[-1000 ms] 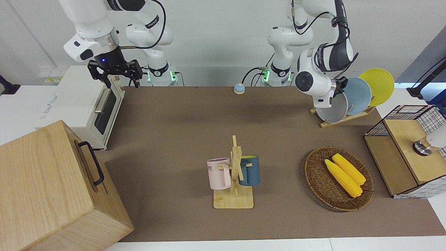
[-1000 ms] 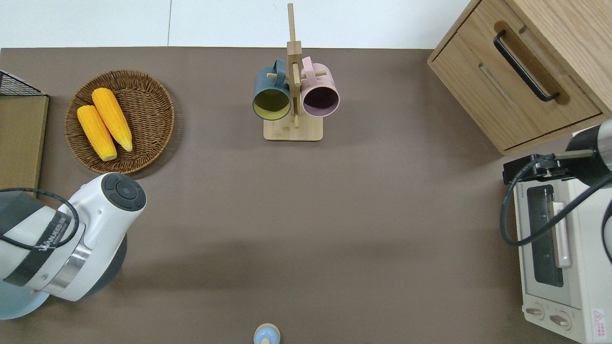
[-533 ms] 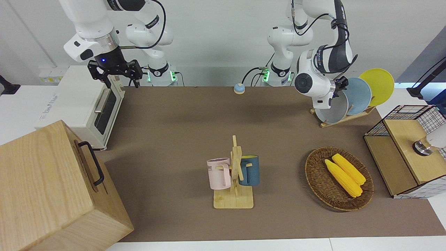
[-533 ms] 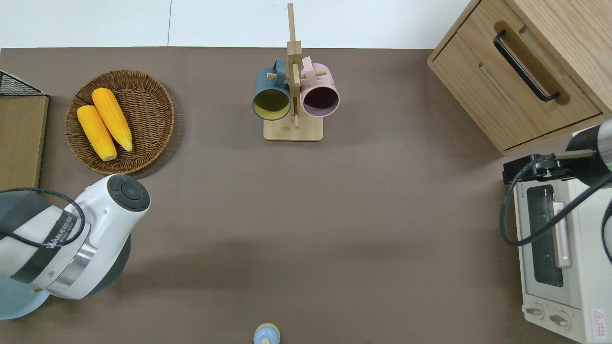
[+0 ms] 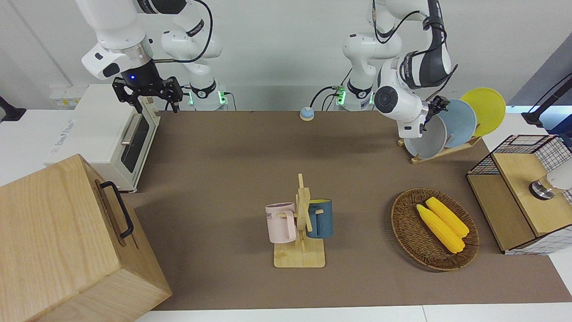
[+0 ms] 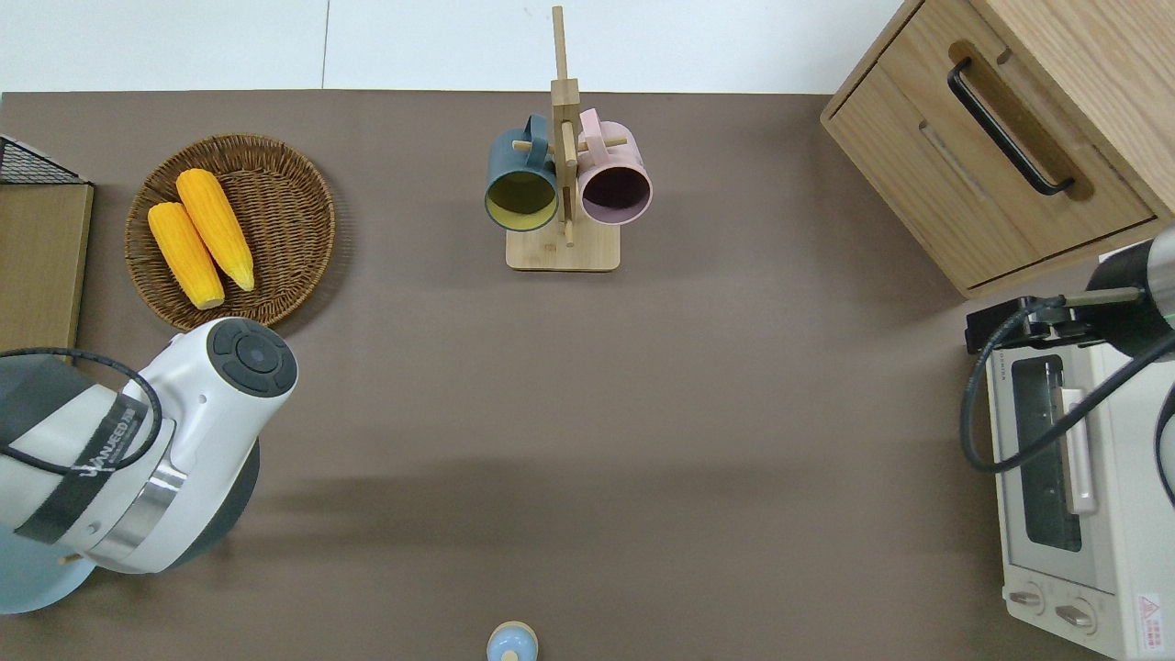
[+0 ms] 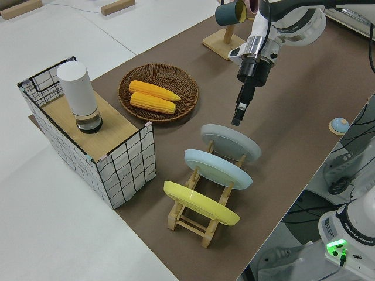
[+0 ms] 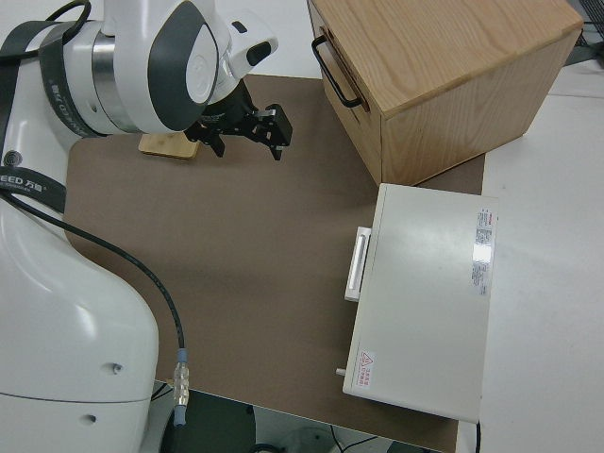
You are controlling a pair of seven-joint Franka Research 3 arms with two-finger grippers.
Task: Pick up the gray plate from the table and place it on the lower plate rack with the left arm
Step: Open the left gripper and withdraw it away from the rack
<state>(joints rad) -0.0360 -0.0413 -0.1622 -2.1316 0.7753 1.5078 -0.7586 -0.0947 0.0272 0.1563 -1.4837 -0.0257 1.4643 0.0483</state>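
A: Gray plate point(image 7: 231, 142) sat in the rack point(image 7: 206, 208), in the end slot next to the blue plate point(image 7: 218, 168), with the yellow plate point(image 7: 201, 203) at the other end.

B: And the left gripper point(image 7: 239, 115)?

A: It hung just above the gray plate's rim, not touching it. Its fingers point(image 7: 241, 109) pointed more sideways than down, toward the plates, and held nothing. I couldn't tell how wide they stood.

B: Where was the rack?

A: On the surface point(image 5: 232, 170) at the left arm's end, nearer to the robots than the basket point(image 5: 409, 237) with two corn cobs point(image 5: 442, 226).

B: The right arm?

A: Parked. Its gripper point(image 5: 147, 91) had the fingers spread apart, with nothing in them.

B: Anything else?

A: A mug stand point(image 5: 301, 223) with a pink mug point(image 5: 281, 221) and a blue mug point(image 5: 321, 218).
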